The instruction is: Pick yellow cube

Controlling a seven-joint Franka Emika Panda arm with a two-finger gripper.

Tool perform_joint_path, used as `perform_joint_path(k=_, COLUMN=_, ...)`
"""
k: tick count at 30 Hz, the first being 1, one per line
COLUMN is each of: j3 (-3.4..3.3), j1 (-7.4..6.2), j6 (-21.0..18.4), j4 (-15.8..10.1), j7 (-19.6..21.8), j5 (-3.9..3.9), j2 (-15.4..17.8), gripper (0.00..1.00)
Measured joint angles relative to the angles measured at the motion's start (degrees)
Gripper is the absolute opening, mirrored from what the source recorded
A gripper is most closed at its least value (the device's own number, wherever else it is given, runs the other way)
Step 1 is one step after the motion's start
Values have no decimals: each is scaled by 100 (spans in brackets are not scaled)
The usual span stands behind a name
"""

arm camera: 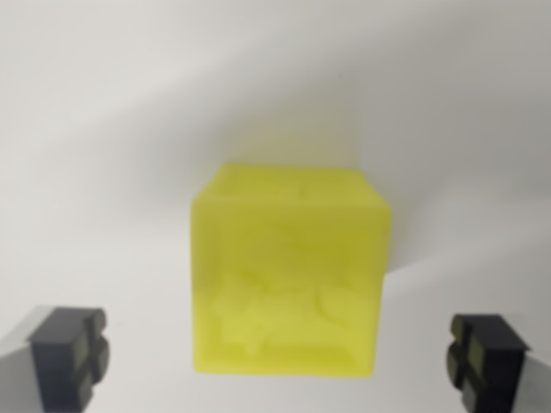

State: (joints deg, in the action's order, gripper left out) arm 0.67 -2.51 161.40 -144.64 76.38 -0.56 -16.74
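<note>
Though blurred, translucent yellow cube point(288, 275).

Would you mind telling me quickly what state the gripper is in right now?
Gripper: open, holding nothing; its jaws stand wide apart on either side of the yellow cube, clear of it.

All around is one plain, smooth, white surface point(129, 103). It fills the whole wrist view, from edge to edge. No walls, windows or furniture show. It looks blurry and soft. The light is bright and even. A wide, pale grey band of shade point(103, 185) runs slanting across it, from the lower left up toward the upper right. A fainter grey shadow point(430, 254) lies on the right side. The top left corner is a bit brighter than the rest.
</note>
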Motion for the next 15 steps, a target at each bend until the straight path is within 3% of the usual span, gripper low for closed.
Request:
perform_joint_path(k=7, j3=1, j1=-4, j6=119, j4=-22, j7=50, j5=-9, j2=-104, gripper=100)
perform_joint_path(k=15, j3=0, j1=-3, j6=377, j4=52, j7=78, j5=-32, j2=-437, gripper=100)
